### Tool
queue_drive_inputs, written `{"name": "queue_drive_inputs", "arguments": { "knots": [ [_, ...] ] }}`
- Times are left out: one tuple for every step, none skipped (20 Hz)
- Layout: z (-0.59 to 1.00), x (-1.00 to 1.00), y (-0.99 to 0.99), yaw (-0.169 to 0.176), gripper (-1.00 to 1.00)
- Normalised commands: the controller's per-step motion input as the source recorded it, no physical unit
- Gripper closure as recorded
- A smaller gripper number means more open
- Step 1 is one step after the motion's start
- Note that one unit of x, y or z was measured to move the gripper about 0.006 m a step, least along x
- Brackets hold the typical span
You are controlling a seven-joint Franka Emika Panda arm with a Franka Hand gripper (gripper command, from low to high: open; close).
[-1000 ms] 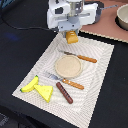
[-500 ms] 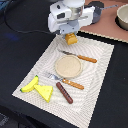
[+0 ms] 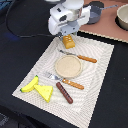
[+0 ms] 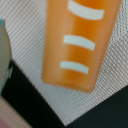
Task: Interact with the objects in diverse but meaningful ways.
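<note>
The golden-brown bread loaf (image 3: 68,41) lay at the placemat's (image 3: 100,75) far edge, at twelve o'clock from the tan plate (image 3: 68,66). In the wrist view the loaf (image 4: 80,40) filled the frame, its white slash marks plain. The gripper (image 3: 66,34) sat directly above it; its jaws were spread wide and still opening. At seven o'clock from the plate lay the banana (image 3: 30,84), cheese wedge (image 3: 45,92) and sausage (image 3: 64,92).

Bread loaf (image 3: 68,42) on placemat (image 3: 100,75), seemingly corner
</note>
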Motion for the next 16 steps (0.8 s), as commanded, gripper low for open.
{"name": "queue_drive_inputs", "arguments": {
  "knots": [
    [1.00,0.03,-0.41,0.031,-1.00],
    [1.00,0.10,-0.54,0.027,-1.00],
    [0.98,0.16,-0.65,0.018,-1.00],
    [0.93,0.19,-0.79,0.014,-1.00],
    [0.86,0.20,-0.88,0.014,-1.00],
    [0.73,0.18,-0.91,0.016,-1.00],
    [0.67,0.17,-0.92,0.014,-1.00],
    [0.51,0.18,-0.91,0.017,-1.00],
    [0.46,0.18,-0.92,0.016,-1.00],
    [0.43,0.17,-0.94,0.004,-1.00],
    [0.40,0.21,-0.98,0.000,-1.00],
    [0.39,0.29,-0.98,0.000,-1.00],
    [0.39,0.33,-0.98,0.000,-1.00],
    [0.37,0.36,-0.97,0.000,-1.00],
    [0.34,0.43,-0.95,0.000,-1.00],
    [0.29,0.49,-0.93,0.000,-1.00]
  ]
}}
